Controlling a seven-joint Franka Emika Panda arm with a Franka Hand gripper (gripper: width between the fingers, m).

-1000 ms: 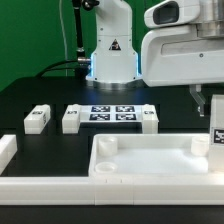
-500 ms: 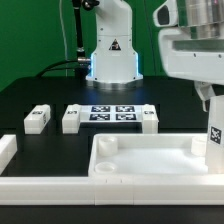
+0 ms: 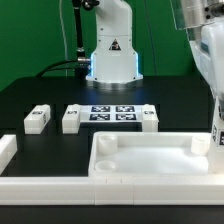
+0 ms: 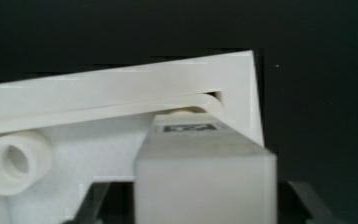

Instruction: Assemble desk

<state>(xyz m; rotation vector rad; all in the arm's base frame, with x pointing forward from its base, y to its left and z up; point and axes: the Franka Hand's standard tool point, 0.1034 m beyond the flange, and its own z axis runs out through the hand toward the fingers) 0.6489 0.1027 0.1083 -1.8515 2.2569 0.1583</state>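
Note:
The white desk tabletop (image 3: pixel 150 137) with a raised rim lies at the front of the exterior view. My gripper (image 3: pixel 217 118) is at that view's right edge, above the tabletop's near right corner. It is shut on a white leg block (image 3: pixel 218 136), mostly cut off by the frame edge. In the wrist view the leg (image 4: pixel 202 165) fills the space between my dark fingers (image 4: pixel 101 203), its tag in sight. It stands in the tabletop's corner (image 4: pixel 149 85). A round socket (image 4: pixel 12 165) shows beside it. Three more legs (image 3: pixel 37 119) (image 3: pixel 71 119) (image 3: pixel 149 119) lie on the black table.
The marker board (image 3: pixel 112 112) lies between the loose legs, in front of the robot base (image 3: pixel 110 55). Long white border bars run along the front (image 3: pixel 45 188) and at the exterior view's left (image 3: pixel 8 150).
My arm has turned in place with the leg in it. The leg still sits at the frame edge, in the tabletop's corner. The loose legs and tabletop have not moved.

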